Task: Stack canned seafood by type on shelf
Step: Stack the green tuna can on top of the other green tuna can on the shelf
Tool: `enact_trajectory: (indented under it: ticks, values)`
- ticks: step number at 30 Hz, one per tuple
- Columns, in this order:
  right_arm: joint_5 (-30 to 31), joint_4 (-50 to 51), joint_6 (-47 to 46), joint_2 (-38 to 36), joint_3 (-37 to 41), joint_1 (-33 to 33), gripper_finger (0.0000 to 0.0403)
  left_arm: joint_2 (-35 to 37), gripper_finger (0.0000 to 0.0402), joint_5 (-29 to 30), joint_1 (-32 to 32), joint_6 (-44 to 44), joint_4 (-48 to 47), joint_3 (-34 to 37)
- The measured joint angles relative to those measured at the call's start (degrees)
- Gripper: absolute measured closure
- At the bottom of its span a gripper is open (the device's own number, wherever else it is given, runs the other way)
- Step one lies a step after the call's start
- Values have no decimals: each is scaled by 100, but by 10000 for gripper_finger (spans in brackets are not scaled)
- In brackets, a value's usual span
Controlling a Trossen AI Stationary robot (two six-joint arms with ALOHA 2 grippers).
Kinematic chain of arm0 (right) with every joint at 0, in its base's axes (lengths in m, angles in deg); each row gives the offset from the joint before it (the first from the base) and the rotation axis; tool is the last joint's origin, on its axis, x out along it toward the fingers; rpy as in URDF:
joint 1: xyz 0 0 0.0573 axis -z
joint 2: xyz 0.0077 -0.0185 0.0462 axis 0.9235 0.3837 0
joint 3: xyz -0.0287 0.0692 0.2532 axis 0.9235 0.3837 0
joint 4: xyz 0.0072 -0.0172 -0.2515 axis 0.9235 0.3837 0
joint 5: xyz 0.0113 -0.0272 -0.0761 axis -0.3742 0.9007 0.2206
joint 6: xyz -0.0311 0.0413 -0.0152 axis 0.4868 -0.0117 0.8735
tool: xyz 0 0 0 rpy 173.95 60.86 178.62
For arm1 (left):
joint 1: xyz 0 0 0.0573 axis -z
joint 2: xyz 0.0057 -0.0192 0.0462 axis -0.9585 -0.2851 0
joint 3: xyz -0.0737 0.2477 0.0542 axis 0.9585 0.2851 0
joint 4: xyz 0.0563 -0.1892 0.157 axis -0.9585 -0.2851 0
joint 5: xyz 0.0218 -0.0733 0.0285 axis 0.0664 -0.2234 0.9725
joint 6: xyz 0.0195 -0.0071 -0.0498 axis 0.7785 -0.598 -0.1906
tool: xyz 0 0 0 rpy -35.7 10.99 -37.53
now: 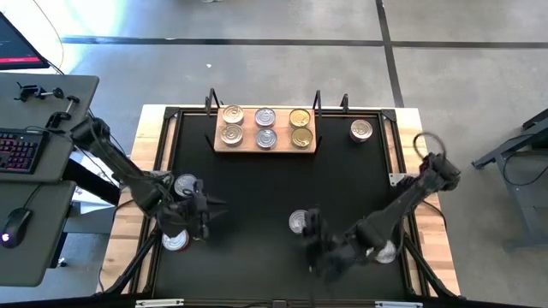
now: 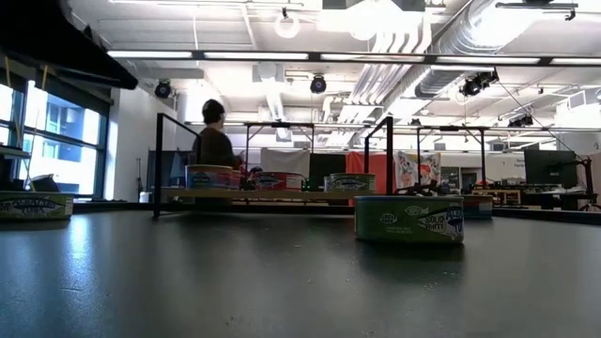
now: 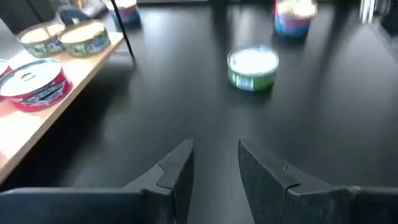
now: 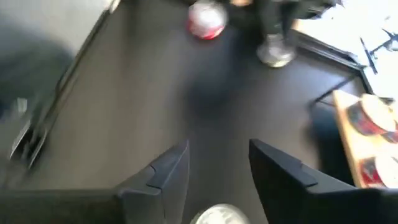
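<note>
Tin point(image 4: 216, 215) with the silver lid lies just under my right pincer point(image 4: 214, 163), fingers spread and empty; my left pincer point(image 3: 214, 163), released too, waits farther off.

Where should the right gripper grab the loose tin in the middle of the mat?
Grip the tin across its low round side wall, coming straight down from above. It sits flat, lid up, with bare black mat all round, so the open right gripper beside it could probably straddle it from any direction.
</note>
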Motion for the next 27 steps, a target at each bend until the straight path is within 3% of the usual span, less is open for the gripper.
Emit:
enact_trajectory:
  ticks: [4, 8, 11, 18, 23, 27]
  values:
    - [57, 202, -303, 604, 125, -231, 241, -123, 284, 207, -13, 341, 1806, 765]
    - [247, 728, -1302, 1107, 110, -232, 240, -222, 284, 207, -15, 703, 2705, 1109]
    - [239, 1211, -1732, 1504, 121, -232, 240, -228, 284, 205, -15, 897, 2862, 1128]
    - [529, 2059, -1716, 1991, 123, -91, 240, -228, 284, 200, -15, 1450, 3242, 1128]
    - [47, 2404, -1563, 1973, 116, 120, 260, -228, 284, 196, -15, 1498, 3266, 1125]
    - [-505, 2124, -1094, 1967, 212, 299, 293, -228, 284, 189, -15, 1484, 3262, 1125]
